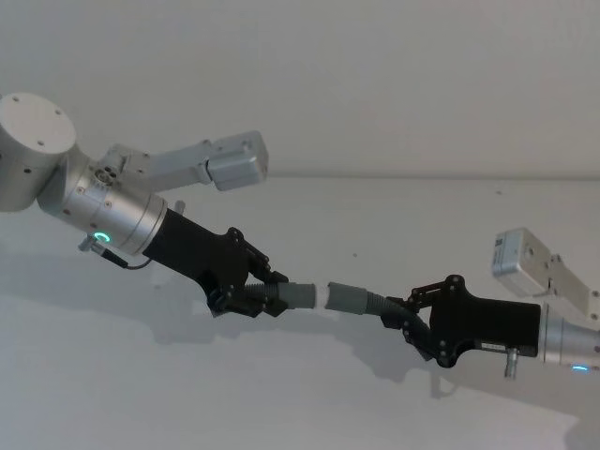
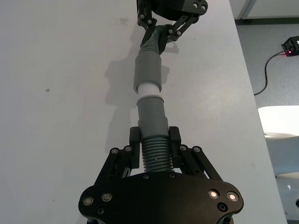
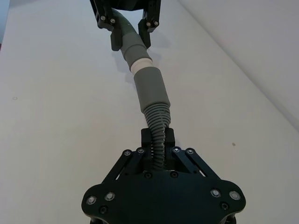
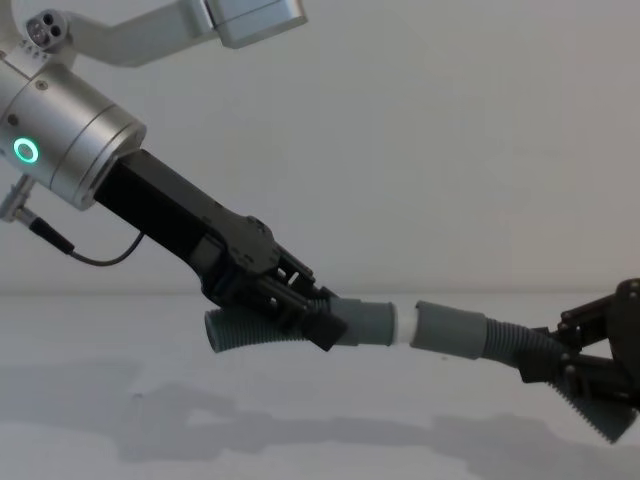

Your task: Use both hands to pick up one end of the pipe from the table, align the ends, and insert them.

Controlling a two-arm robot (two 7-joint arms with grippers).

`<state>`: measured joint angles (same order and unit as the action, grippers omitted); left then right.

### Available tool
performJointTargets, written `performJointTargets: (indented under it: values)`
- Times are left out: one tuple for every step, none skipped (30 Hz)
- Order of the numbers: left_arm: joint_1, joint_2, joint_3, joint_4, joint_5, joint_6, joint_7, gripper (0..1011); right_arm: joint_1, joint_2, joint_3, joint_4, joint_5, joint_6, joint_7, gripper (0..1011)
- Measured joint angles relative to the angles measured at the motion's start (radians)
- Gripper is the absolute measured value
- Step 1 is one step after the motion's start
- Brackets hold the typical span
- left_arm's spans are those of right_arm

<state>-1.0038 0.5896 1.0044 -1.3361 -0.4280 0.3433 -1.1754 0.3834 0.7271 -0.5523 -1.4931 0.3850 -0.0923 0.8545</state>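
Both pieces of the pipe hang just above the white table (image 1: 281,394), in one line. My left gripper (image 1: 246,292) (image 2: 154,137) (image 4: 300,315) is shut on the short ribbed piece (image 4: 240,330) behind its smooth cuff (image 2: 152,114). The cuff's white tip (image 1: 322,295) (image 2: 149,91) (image 3: 140,65) meets the wider socket mouth (image 1: 352,300) (image 3: 152,91) (image 4: 450,330) of the longer piece. A white band still shows between them. My right gripper (image 1: 403,323) (image 3: 158,137) (image 4: 560,355) is shut on that piece's ribbed hose (image 3: 159,126).
In the left wrist view the table's edge (image 2: 247,93) runs well to the right of the pipe, with floor beyond it. A black box with a red light (image 2: 290,46) and a white object (image 2: 280,130) lie there. A pale wall backs the table.
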Motion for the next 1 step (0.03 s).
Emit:
performJointTargets:
  values:
    - [0.000,0.000,0.000,0.000,0.000,0.000,0.000,346,0.000,0.000,0.000,0.000,0.000,0.000,0.000,134]
